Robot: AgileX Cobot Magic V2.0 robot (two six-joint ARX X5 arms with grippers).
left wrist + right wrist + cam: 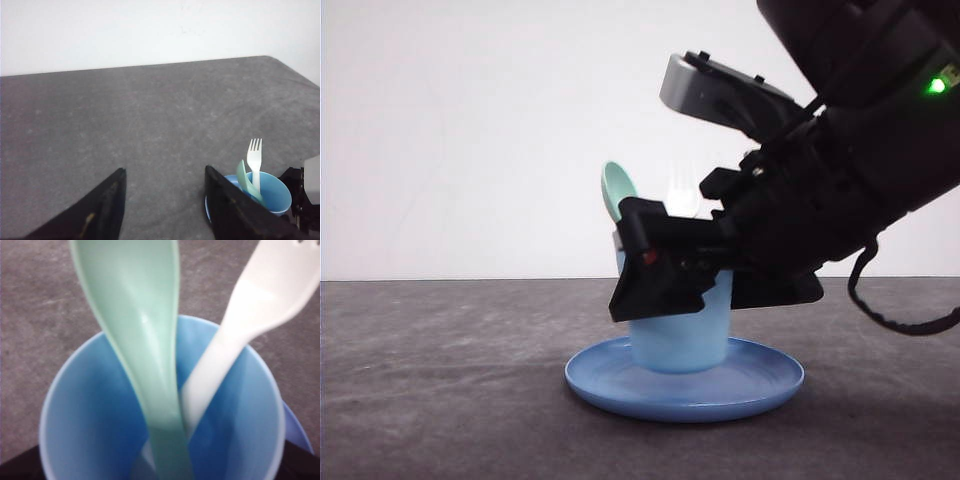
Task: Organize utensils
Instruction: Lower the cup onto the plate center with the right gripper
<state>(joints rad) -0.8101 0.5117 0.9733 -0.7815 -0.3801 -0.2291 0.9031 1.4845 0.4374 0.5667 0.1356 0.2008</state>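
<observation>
Both utensils are found standing handle-down in the light blue cup, which is set on the round blue plate: the mint-green spoon and the white fork, leaning apart at the top. They are judged light, stiff, smooth plastic, likely slippery, and best taken by the stems just above the rim. The left gripper is held wide and empty over the table. The right gripper is seen at the cup; its state cannot be told.
</observation>
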